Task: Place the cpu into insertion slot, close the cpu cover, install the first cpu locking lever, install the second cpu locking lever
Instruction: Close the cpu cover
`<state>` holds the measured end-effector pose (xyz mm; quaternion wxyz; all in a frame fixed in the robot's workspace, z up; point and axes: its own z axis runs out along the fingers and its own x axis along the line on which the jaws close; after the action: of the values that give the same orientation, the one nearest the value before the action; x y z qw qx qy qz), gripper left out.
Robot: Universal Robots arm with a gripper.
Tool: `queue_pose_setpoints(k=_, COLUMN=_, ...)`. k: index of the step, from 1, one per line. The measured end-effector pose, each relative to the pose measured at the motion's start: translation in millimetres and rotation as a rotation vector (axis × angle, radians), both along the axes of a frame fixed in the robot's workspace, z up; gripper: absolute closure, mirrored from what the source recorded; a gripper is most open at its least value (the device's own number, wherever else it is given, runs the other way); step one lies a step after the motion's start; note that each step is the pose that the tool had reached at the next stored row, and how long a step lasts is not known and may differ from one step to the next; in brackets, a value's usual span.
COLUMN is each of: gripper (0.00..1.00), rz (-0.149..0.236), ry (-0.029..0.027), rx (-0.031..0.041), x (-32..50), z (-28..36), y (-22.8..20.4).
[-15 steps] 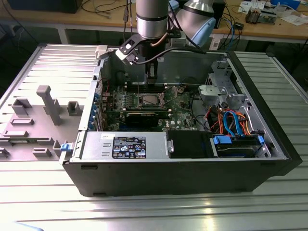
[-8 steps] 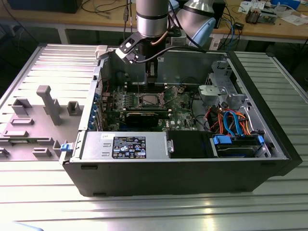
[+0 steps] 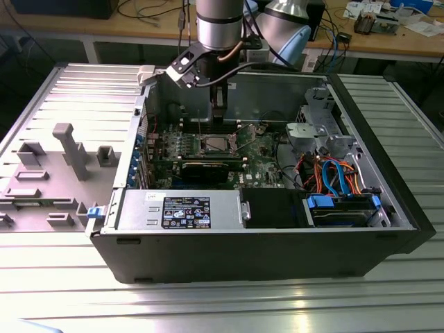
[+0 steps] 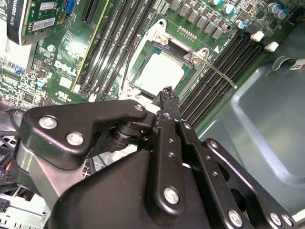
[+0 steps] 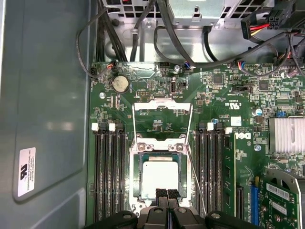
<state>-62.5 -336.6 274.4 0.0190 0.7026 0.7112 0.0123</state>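
Note:
The cpu [image 5: 159, 175] [image 4: 159, 71], a flat silver square, lies in the insertion slot [image 5: 133, 176] on the green motherboard [image 5: 224, 95]. The cpu cover [image 5: 162, 102] is swung open beyond the slot, and the board shows through its window. Two thin wire locking levers [image 5: 196, 176] [image 5: 133, 121] stand free beside the slot. My gripper [image 5: 167, 193] [image 4: 167, 93] hovers just above the near edge of the cpu, its black fingertips shut together with nothing between them. In the exterior view the gripper [image 3: 218, 114] hangs inside the open computer case, over the slot [image 3: 215, 143].
Black memory slots [image 5: 109, 167] [image 5: 212, 167] flank the socket on both sides. A long black expansion card [image 3: 205, 166] and the grey power supply [image 3: 180, 208] lie nearer the case front. Cables [image 3: 333, 173] and drive bays fill the exterior view's right. The case wall [image 5: 43, 119] is close by.

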Motion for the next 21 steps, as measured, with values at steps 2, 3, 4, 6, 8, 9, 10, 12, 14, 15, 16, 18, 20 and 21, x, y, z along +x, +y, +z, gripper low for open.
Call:
queue_pose_setpoints(k=2, gripper=0.89, rz=0.0, ry=0.0, rx=-0.0004, x=0.0, z=0.4, y=0.0)
queue_pose_setpoints(k=3, gripper=0.89, rz=0.0, ry=0.0, rx=-0.0005, x=0.0, z=0.4, y=0.0)
queue_pose_setpoints(k=4, gripper=0.89, rz=0.0, ry=0.0, rx=-0.0006, x=0.0, z=0.4, y=0.0)
queue_pose_setpoints(k=6, gripper=0.89, rz=0.0, ry=0.0, rx=-0.0007, x=0.0, z=0.4, y=0.0)
queue_pose_setpoints(k=8, gripper=0.89, rz=0.0, ry=0.0, rx=-0.0007, x=0.4, z=0.4, y=0.0)
queue_pose_setpoints(k=9, gripper=0.89, rz=0.0, ry=0.0, rx=-0.0007, x=0.5, z=0.4, y=0.0)
queue_pose_setpoints(k=10, gripper=0.89, rz=0.0, ry=0.0, rx=-0.0007, x=0.9, z=0.4, y=0.0)
queue_pose_setpoints(k=12, gripper=0.89, rz=0.0, ry=0.0, rx=-0.0007, x=1.8, z=0.4, y=0.0)
queue_pose_setpoints(k=14, gripper=0.89, rz=0.0, ry=0.0, rx=-0.0007, x=2.7, z=0.4, y=0.0)
queue_pose_setpoints(k=15, gripper=0.89, rz=0.0, ry=0.0, rx=-0.0006, x=3.1, z=0.4, y=0.0)
queue_pose_setpoints(k=16, gripper=0.89, rz=0.0, ry=0.0, rx=-0.0007, x=3.3, z=0.4, y=0.0)
queue_pose_setpoints(k=18, gripper=0.89, rz=0.0, ry=0.0, rx=-0.0006, x=4.2, z=0.4, y=0.0)
queue_pose_setpoints(k=20, gripper=0.89, rz=0.0, ry=0.0, rx=-0.0007, x=5.2, z=0.4, y=0.0)
queue_pose_setpoints(k=21, gripper=0.89, rz=0.0, ry=0.0, rx=-0.0006, x=5.8, z=0.4, y=0.0)
